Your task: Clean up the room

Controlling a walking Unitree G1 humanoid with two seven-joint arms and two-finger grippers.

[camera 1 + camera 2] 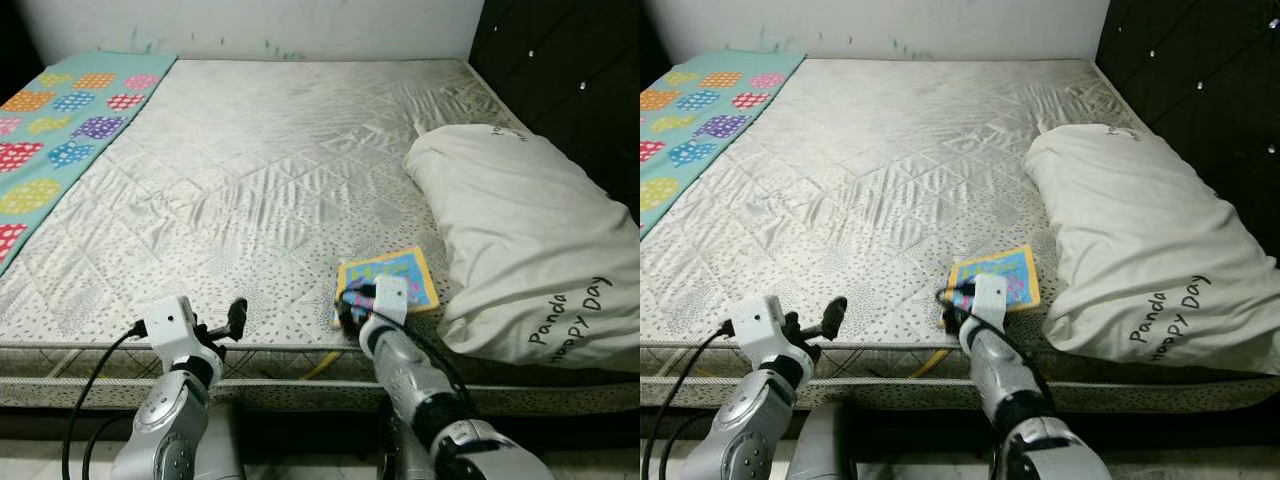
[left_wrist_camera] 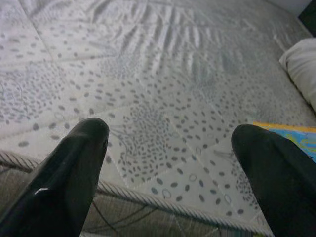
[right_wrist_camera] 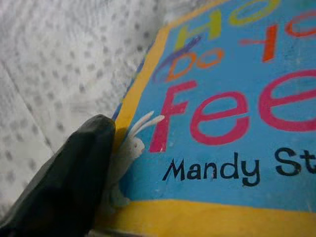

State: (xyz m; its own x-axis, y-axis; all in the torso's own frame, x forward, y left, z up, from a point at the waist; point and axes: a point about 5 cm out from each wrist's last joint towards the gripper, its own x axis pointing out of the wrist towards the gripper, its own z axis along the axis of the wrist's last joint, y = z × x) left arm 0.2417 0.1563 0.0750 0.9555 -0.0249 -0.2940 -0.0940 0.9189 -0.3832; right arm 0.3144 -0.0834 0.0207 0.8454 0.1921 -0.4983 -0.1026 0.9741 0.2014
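A small children's book (image 1: 395, 275) with a blue cover and yellow border lies tilted on the mattress (image 1: 250, 180), near its front edge and just left of the pillow. My right gripper (image 1: 352, 305) is at the book's near left corner. In the right wrist view one black finger (image 3: 74, 173) rests against the yellow edge of the book (image 3: 237, 123), standing wide as when open; the book hides the other finger. My left gripper (image 1: 232, 315) hovers open over the mattress's front edge, with nothing between its fingers (image 2: 74, 168).
A large white pillow (image 1: 530, 240) with printed words lies at the right, close to the book. A teal blanket (image 1: 60, 130) with coloured patches covers the far left. A dark padded headboard (image 1: 570, 70) stands at the right. The mattress's piped front edge (image 2: 148, 200) is directly below my grippers.
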